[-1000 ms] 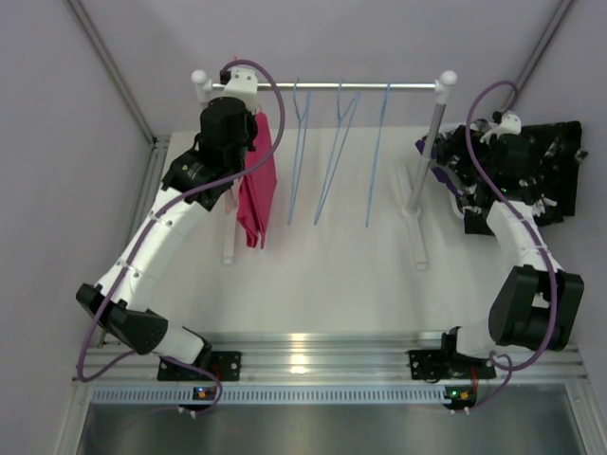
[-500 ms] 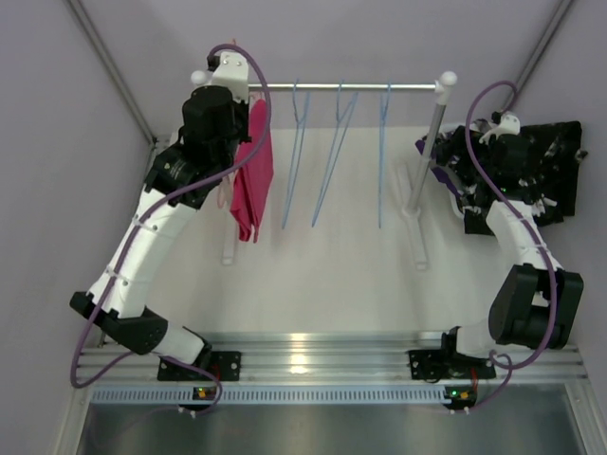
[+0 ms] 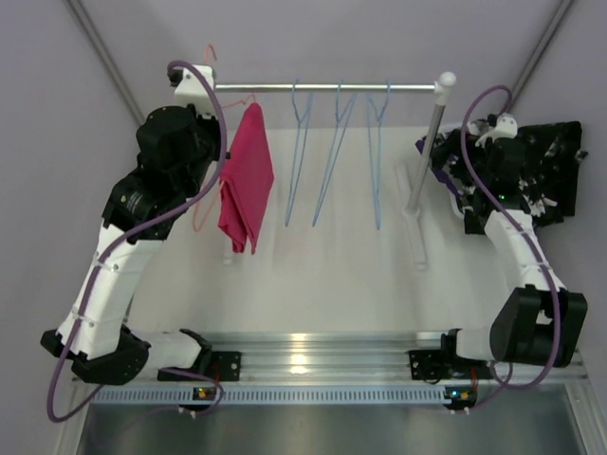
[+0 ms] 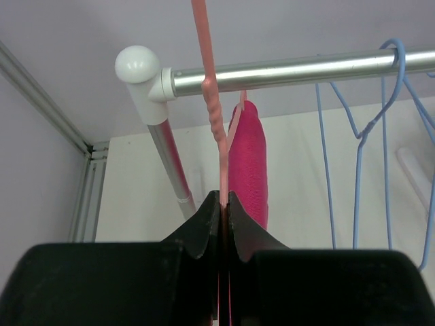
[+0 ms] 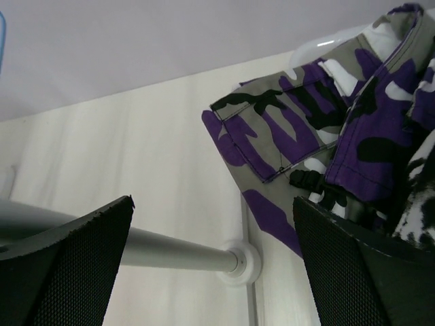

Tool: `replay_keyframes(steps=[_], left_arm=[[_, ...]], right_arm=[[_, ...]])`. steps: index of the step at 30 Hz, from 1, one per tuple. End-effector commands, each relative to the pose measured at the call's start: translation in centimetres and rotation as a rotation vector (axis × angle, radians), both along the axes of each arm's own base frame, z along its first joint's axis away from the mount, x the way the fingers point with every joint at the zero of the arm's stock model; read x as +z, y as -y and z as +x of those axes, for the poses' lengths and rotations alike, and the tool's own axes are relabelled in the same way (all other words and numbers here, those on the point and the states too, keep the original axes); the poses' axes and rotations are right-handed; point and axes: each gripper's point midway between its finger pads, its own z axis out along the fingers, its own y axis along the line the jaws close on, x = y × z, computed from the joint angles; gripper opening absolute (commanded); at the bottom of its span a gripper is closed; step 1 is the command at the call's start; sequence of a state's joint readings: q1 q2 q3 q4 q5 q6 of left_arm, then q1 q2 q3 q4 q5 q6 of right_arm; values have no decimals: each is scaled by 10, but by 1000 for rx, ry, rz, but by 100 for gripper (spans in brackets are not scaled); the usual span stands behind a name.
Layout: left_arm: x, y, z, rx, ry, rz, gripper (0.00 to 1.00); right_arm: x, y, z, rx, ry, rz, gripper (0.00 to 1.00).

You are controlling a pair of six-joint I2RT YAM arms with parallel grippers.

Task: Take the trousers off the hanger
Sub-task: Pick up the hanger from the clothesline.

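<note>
Three blue hangers (image 4: 355,197), one pink trousers pair (image 3: 245,180)

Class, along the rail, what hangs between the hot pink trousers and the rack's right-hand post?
Three bare blue wire hangers hang between the pink trousers and the post, seen in the top external view.

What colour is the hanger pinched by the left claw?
The hanger is salmon pink; the left wrist view shows it best.

Purple-white-black camouflage trousers (image 5: 319,129): being seen crumpled on white table (image 5: 136,156), just beside rack pole foot (image 5: 239,263); right gripper (image 5: 212,202) jaws being held wide apart.
</note>
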State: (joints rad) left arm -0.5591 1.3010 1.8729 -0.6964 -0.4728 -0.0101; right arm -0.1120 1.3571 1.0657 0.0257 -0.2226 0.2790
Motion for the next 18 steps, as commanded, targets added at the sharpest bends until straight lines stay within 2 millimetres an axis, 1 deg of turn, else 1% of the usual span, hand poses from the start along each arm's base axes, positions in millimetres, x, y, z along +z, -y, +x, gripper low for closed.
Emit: replay_keyframes(steps=[1,3,4,5,6,9,10,12,13,15,16,17,18], left_arm=[[53,-5,-19,-28,170,-137,0],[46,-3,-21,-40,154,-135,0],[46,-4,-24,-45,158,-139,0],[43,-4,-25,-49,152,-137,0],[36,-4,-26,-52,143,-135,0],[26,-2,-28,-65,124,-130,0],[26,-2,-28,-65,127,-131,0],[24,-1,-31,-77,126,-135,0],[21,-1,-32,-80,122,-134,0],[21,-1,-34,-91,122,-140,0],[18,0,-34,-95,117,-139,0],[18,1,-35,-98,117,-144,0],[17,1,-36,-103,116,-147,0]], right_arm=[[51,1,-23,-32,97,-58,99],[59,12,-32,-93,90,-80,100],[71,18,-40,-131,114,-92,99],[74,20,-45,-144,112,-99,99],[86,22,-54,-156,141,-107,99],[100,23,-68,-172,171,-114,99],[109,23,-77,-173,195,-115,99],[120,17,-86,-151,223,-110,99],[130,11,-96,-123,255,-98,99],[138,4,-107,-96,277,-83,99],[146,-5,-120,-66,305,-58,99],[148,-11,-127,-43,317,-45,99],[160,-18,-141,-21,362,-33,99]])
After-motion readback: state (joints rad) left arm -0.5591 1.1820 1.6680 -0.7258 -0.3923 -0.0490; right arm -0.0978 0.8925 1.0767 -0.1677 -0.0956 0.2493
